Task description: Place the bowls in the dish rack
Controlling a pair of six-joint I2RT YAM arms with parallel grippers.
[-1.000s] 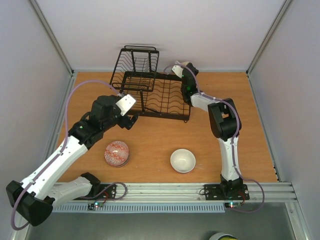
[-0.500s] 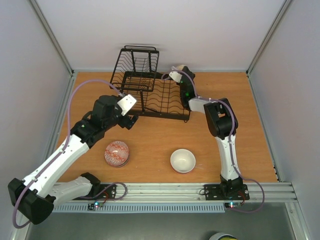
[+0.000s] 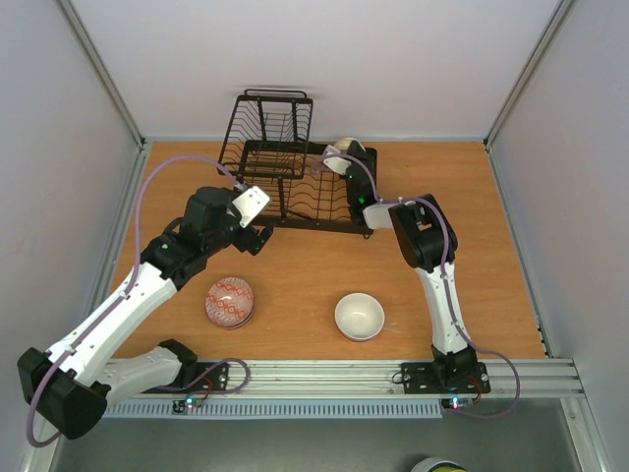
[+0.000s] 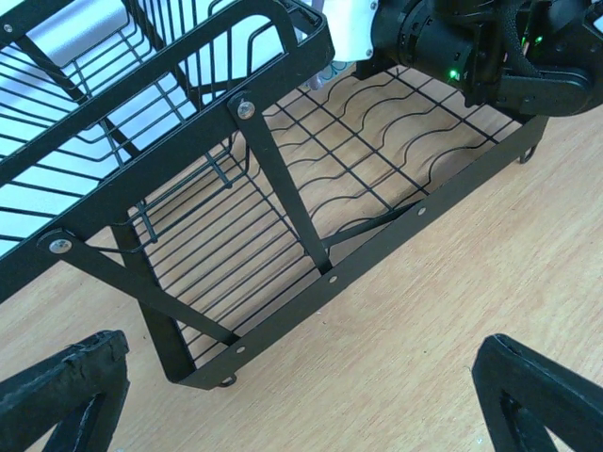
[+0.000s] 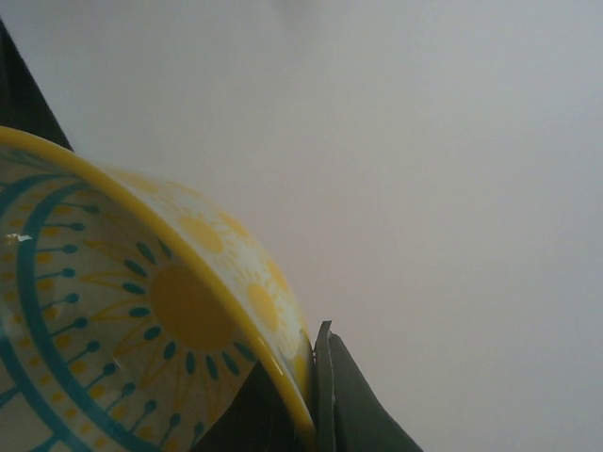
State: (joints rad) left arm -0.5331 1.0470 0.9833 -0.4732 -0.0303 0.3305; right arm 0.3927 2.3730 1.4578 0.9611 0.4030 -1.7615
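The black wire dish rack (image 3: 295,182) stands at the back of the table and fills the left wrist view (image 4: 283,235). My right gripper (image 3: 340,160) hangs over the rack's right end, shut on the rim of the cream bowl with teal pattern and yellow centre (image 3: 346,147). In the right wrist view that bowl (image 5: 141,320) is tilted and my right gripper (image 5: 316,381) pinches its yellow rim. My left gripper (image 3: 258,237) (image 4: 301,414) is open and holds nothing, high by the rack's near left corner. A red-and-white patterned bowl (image 3: 229,301) and a pale bowl (image 3: 359,316) sit on the table.
The rack's raised upper basket (image 3: 270,123) stands at its back left. The grey enclosure walls (image 3: 88,147) close in the table on both sides. The right arm's black wrist (image 4: 471,47) shows above the rack's wavy floor wires.
My right arm has moved a little left and down, holding the cream bowl above the rack's right end. The left arm has barely moved.
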